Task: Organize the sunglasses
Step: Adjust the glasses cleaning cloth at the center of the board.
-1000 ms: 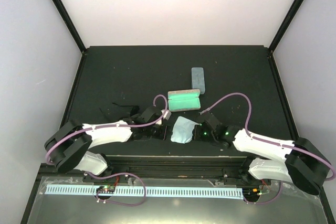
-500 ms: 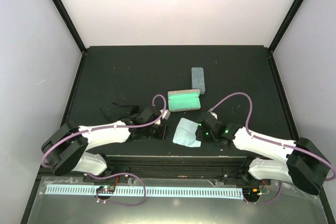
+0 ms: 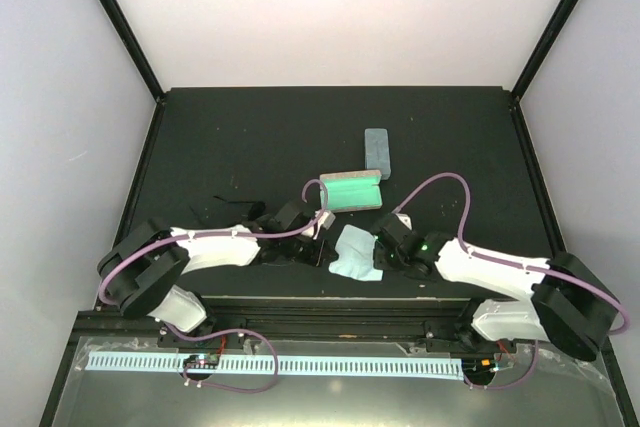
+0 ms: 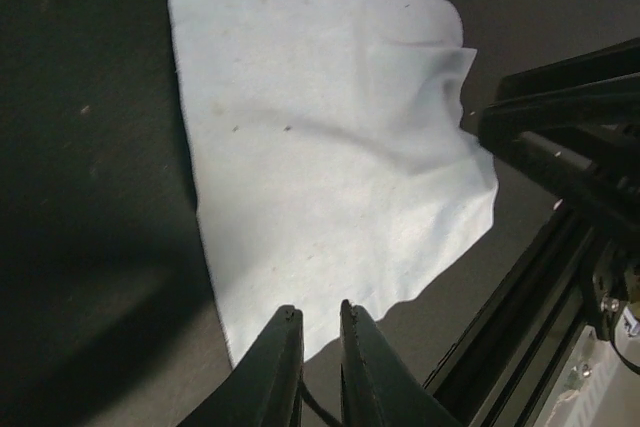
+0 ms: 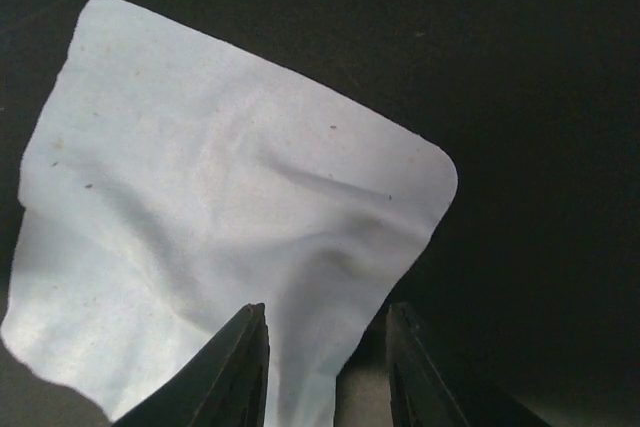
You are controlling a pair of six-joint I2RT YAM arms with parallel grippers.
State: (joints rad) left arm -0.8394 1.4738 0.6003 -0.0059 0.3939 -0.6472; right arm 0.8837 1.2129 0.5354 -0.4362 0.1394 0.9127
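A black pair of sunglasses point(image 3: 220, 209) lies on the dark table at the left, hard to make out. The pink-maroon pair is not clearly in view. My left gripper point(image 3: 322, 239) hangs just left of a light blue cloth point(image 3: 352, 250). In the left wrist view point(image 4: 320, 322) its jaws are almost together with a thin dark strand between them, which looks like a glasses arm. My right gripper point(image 3: 373, 252) is open at the cloth's right edge. In the right wrist view point(image 5: 325, 347) its fingers point(image 5: 245, 367) straddle a rumpled corner of the cloth point(image 5: 220, 187).
An open case with a green inside point(image 3: 352, 190) stands just behind the cloth. A shut blue-grey case point(image 3: 377, 152) lies further back. The table's near rail point(image 3: 320, 299) runs close under both grippers. The right arm point(image 4: 570, 147) shows in the left wrist view.
My right gripper has moved a little right at the cloth's edge and the cloth has rumpled. My left gripper has moved right and a little back, closer to the cloth.
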